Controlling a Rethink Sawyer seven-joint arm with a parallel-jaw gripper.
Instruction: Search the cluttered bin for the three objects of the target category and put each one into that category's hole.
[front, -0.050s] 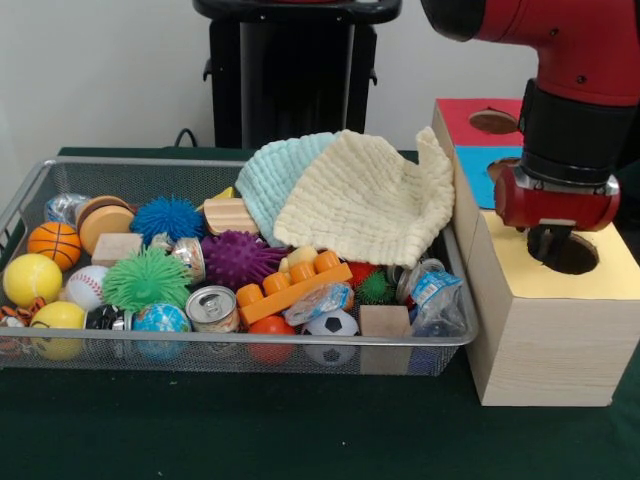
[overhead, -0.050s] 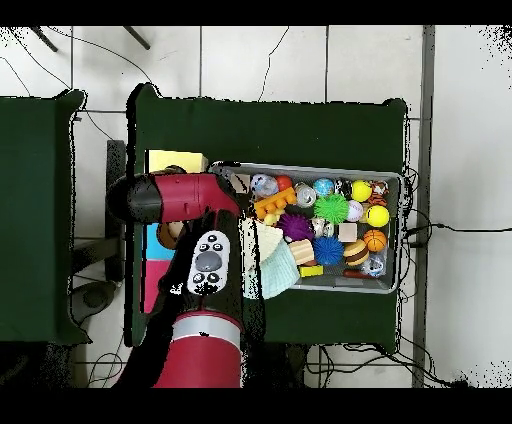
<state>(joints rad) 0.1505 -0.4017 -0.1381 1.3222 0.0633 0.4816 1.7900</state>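
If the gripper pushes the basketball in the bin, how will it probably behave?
The basketball is round, so it would probably roll rather than slide. The yellow ball and the bin's wall stand close, so it likely stops soon. It looks small, probably light.

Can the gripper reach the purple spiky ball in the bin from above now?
Probably yes. The purple spiky ball lies on top of the clutter, clear of the cloths. The gripper is over the box's yellow hole, so it must travel across.
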